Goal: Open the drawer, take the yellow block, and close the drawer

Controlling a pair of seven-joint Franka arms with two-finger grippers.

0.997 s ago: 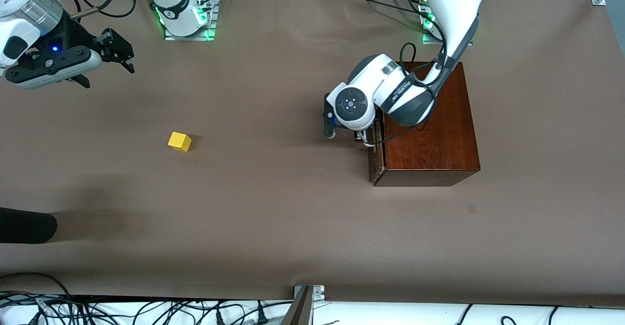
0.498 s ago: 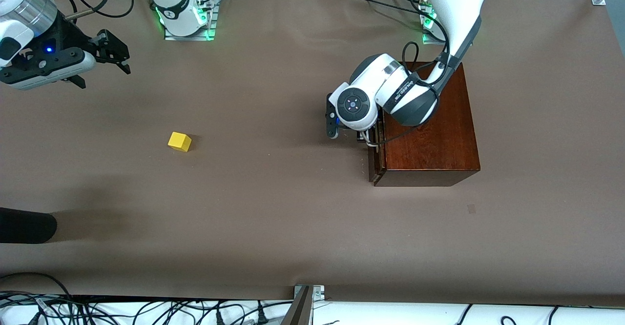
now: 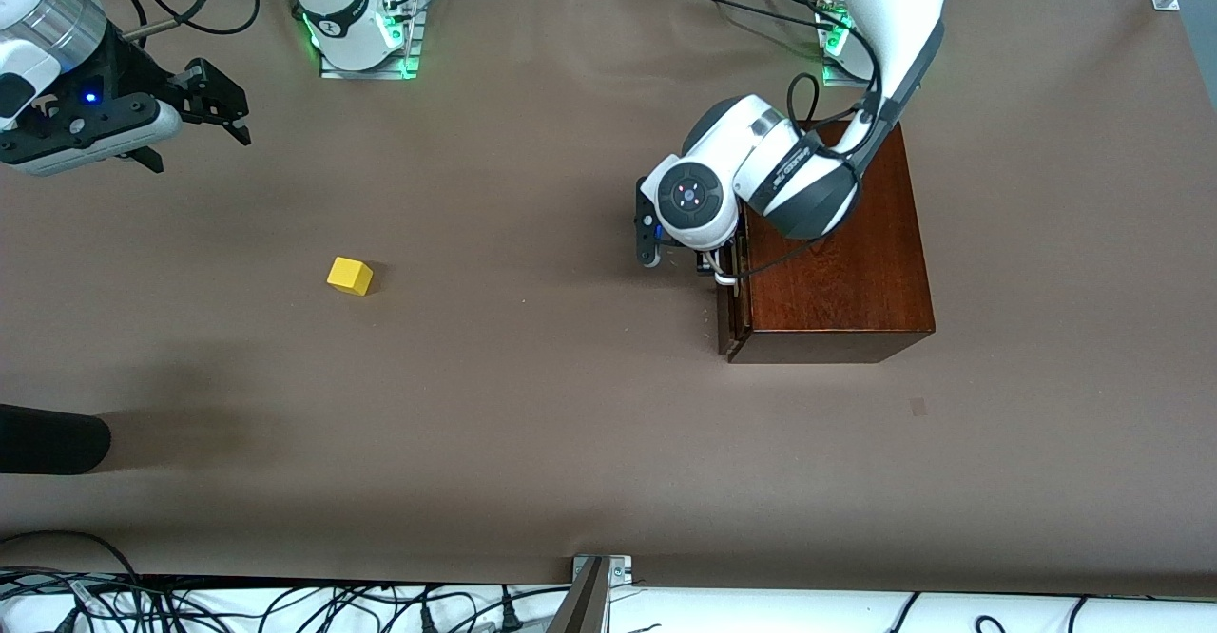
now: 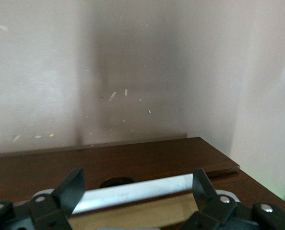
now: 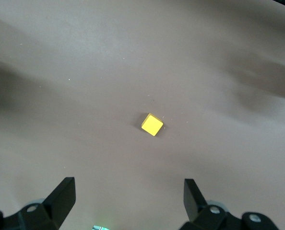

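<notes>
The yellow block (image 3: 349, 276) lies on bare table, well apart from the near-shut drawer (image 3: 728, 302).

Left gripper (image 4: 137, 194) low, jaws spread; right gripper (image 5: 128, 201) raised (idle), jaws likewise apart.

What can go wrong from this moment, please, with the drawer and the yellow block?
1. The left pincer straddles the white handle with its fingers open; if it pushes off centre, the drawer, nearly shut, may jam or the wooden box may slide.
2. The yellow block lies loose on the table, toward the right arm's end. The right pincer, open, hangs above the table and could knock the block if it came down carelessly.
</notes>
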